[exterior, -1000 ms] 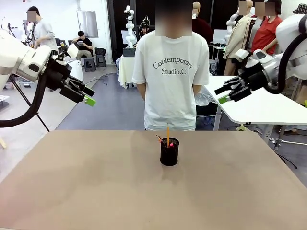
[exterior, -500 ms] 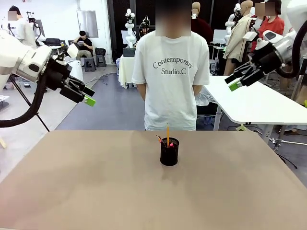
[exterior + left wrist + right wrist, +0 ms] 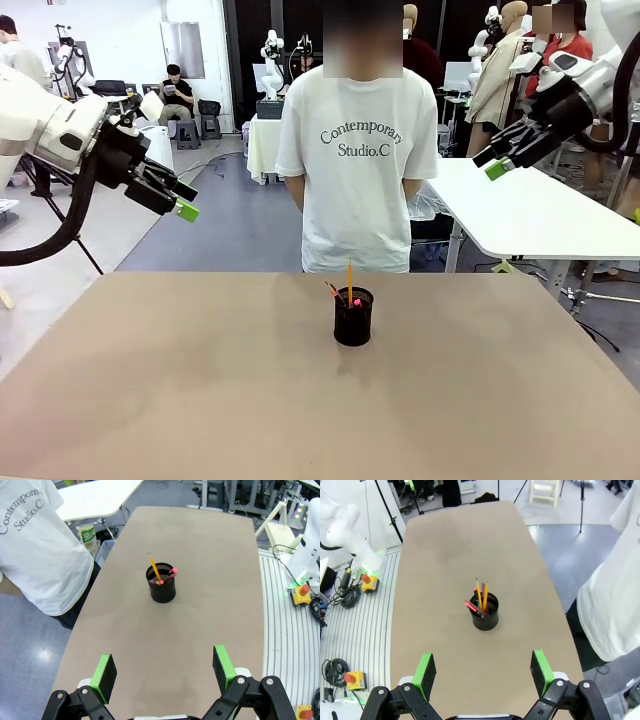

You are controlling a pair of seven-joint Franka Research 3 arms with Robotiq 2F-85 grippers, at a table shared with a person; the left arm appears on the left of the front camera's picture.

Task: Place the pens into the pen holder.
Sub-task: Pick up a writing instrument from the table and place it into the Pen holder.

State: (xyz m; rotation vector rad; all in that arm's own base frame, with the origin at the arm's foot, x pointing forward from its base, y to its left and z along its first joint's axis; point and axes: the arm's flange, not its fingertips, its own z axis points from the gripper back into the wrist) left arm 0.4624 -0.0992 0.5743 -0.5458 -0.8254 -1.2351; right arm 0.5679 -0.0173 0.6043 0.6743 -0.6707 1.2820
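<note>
The left hand (image 3: 186,207) hangs released and empty, high above the left edge of the desk (image 3: 150,400), its green pads (image 3: 106,670) spread wide apart. The holder (image 3: 353,318) stands upright near the middle of the desk, toward the person's (image 3: 358,150) side, with all the pens (image 3: 349,280) in it, the yellow-orange pencil rising highest. The right hand (image 3: 497,166) is likewise released and empty, raised well above the desk's right side.
</note>
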